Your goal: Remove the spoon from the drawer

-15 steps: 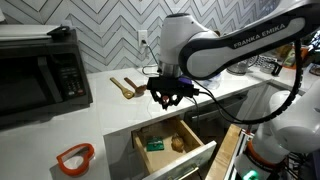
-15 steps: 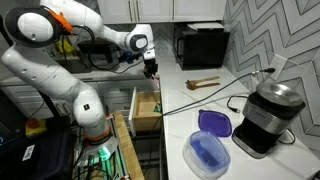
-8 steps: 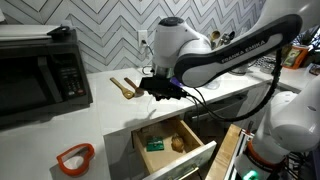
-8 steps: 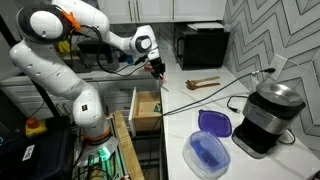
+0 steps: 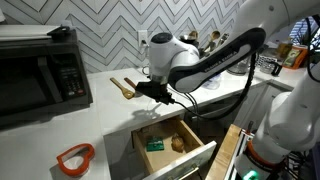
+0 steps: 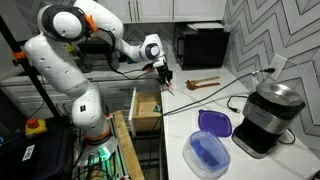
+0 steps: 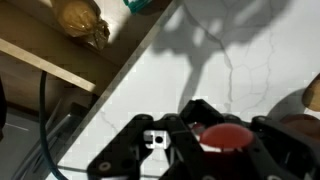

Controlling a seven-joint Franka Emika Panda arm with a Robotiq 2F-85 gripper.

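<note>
The gripper (image 7: 224,142) is clenching the spoon (image 7: 222,134) between its dark fingers. In the wrist view only the spoon's rounded red-orange bowl is showing, glossy and a little blurred, and the handle is hidden. In both exterior views the spoon is too small to make out clearly. The gripper (image 5: 152,90) is hanging low over the white marbled countertop (image 5: 110,115), past the far edge of the drawer (image 5: 192,133), so the spoon is sitting outside the drawer and above the counter. The brown wooden utensils (image 5: 125,87) are lying just beyond the gripper. The drawer is standing pulled out, its light wood interior holding a green box (image 5: 155,145) and a brown rounded item (image 5: 178,143).
</note>
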